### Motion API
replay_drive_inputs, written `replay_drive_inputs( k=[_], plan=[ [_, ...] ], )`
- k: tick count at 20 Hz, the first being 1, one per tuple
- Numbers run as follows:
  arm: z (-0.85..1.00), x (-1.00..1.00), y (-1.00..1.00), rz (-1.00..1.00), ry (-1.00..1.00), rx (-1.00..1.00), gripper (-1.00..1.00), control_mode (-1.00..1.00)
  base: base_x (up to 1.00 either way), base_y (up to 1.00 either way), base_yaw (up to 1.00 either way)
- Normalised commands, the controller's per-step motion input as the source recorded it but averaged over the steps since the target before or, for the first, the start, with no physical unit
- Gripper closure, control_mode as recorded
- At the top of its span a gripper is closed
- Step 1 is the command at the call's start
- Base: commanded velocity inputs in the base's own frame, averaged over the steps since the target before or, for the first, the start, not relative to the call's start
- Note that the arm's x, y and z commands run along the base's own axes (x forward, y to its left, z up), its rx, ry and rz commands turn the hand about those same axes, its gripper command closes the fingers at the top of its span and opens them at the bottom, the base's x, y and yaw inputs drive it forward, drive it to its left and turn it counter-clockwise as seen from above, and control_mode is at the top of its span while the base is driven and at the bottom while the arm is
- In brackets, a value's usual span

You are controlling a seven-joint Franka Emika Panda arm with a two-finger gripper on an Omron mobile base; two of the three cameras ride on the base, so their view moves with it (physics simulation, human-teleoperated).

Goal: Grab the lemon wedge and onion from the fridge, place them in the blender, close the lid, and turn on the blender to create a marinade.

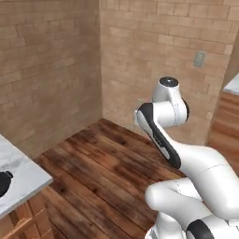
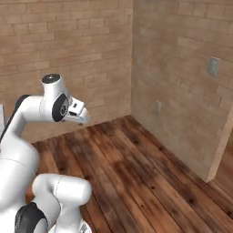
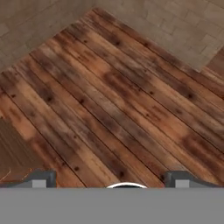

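Observation:
My gripper (image 3: 111,180) stands open, its two dark fingertips (image 3: 40,178) wide apart with nothing between them. It hangs over bare wooden floor (image 3: 113,100) and points down toward the corner of two brick walls. In the right base view the hand (image 2: 78,113) is held up in front of the arm's elbow, well above the floor. The fridge, lemon wedge, onion, blender and lid are out of view.
Brick walls (image 1: 51,65) meet in a corner ahead. A marble counter (image 1: 21,179) juts in at the lower left, with a dark rounded thing (image 1: 3,183) at the frame edge. A wooden cabinet (image 1: 226,123) stands at the right. A wall outlet (image 2: 212,66) is on the right wall.

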Motion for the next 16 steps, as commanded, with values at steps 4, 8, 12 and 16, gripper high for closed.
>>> replay_drive_inputs(
  k=[4,8,12,16],
  plan=[
    [0.0,0.0,0.0,0.0,0.0,0.0,-1.0,1.0,0.0,-0.22,-0.85],
    [0.0,0.0,0.0,0.0,0.0,0.0,-1.0,1.0,0.0,-0.22,-0.84],
    [0.0,0.0,0.0,0.0,0.0,0.0,-1.0,1.0,0.03,-0.34,-0.78],
    [0.0,0.0,0.0,0.0,0.0,0.0,-1.0,1.0,0.16,-0.41,-0.73]
  ],
)
